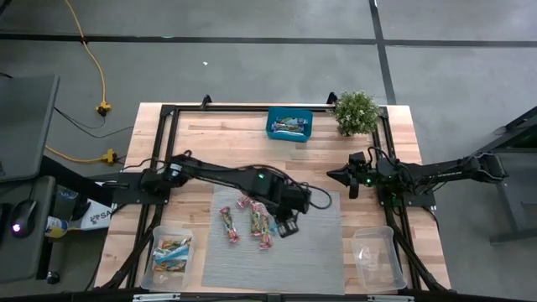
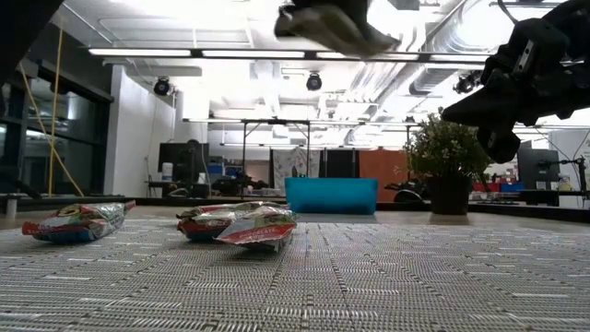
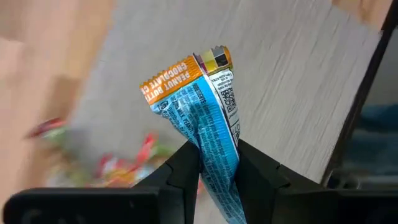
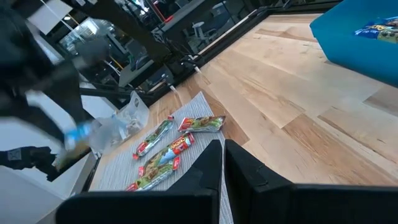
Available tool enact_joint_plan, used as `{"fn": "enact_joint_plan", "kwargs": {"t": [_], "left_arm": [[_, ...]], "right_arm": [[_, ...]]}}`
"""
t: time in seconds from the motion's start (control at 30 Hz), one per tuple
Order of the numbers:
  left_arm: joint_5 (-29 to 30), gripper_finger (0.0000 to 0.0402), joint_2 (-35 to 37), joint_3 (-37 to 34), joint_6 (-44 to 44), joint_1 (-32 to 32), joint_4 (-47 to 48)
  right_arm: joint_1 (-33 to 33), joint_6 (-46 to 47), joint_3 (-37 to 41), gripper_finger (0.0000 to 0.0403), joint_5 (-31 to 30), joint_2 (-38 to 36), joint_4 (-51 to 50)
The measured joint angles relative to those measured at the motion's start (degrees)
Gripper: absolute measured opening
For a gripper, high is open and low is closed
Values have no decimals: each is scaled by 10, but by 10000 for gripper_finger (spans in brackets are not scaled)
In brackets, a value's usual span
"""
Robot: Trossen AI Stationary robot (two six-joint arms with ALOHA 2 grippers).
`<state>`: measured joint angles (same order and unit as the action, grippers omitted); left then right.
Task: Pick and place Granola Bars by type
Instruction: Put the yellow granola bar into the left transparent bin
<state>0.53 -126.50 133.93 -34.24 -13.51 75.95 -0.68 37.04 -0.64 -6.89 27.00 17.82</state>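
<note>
Above the grey mat point(image 1: 323, 252), pinched in the left end effector point(image 3: 216, 163) and hanging lengthwise from its fingers, a blue granola bar point(image 3: 202, 102), empty tub point(image 1: 375, 256) off to the right, nearer the closed, idle right end effector point(image 1: 351, 183).

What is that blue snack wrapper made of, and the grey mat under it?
The blue granola bar in the left claw looks like thin glossy plastic film: it crinkles and has a zigzag sealed edge. The grey mat looks like woven vinyl or fabric, matte, with a ribbed weave.
</note>
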Motion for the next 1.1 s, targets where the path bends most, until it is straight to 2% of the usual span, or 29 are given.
{"fn": "enact_joint_plan", "kwargs": {"t": [0.27, 0.43, 0.77, 1.1], "left_arm": [[61, 87, 82, 0, 120, -34, 146], [77, 87, 121, -11, 174, -83, 144], [89, 87, 165, -20, 166, -199, 140], [91, 88, 175, -30, 149, -296, 138]], "right_arm": [[0, 0, 0, 0, 0, 0, 1], [0, 0, 0, 0, 0, 0, 0], [0, 0, 0, 0, 0, 0, 1], [0, 0, 0, 0, 0, 0, 0]]}}
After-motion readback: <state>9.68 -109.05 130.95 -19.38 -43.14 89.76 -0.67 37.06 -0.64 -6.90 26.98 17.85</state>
